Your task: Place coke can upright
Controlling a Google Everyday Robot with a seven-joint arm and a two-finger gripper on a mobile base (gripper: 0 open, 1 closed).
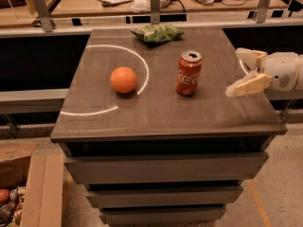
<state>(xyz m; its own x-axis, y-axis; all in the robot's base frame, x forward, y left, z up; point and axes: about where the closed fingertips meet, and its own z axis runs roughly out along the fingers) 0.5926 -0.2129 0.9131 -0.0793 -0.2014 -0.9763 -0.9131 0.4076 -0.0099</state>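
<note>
The coke can [189,74] stands upright on the dark table top [161,112], right of centre, its silver top facing up and its white script lettering facing me. My gripper [240,72] is to the right of the can, near the table's right edge, with a clear gap between them. Its two cream fingers [248,85] are spread apart and hold nothing. The white arm reaches in from the right.
An orange ball [123,79] sits left of the can, inside a white arc painted on the table. A green snack bag [156,32] lies at the table's far edge. A railing and a cluttered desk stand behind. Drawers are below the top.
</note>
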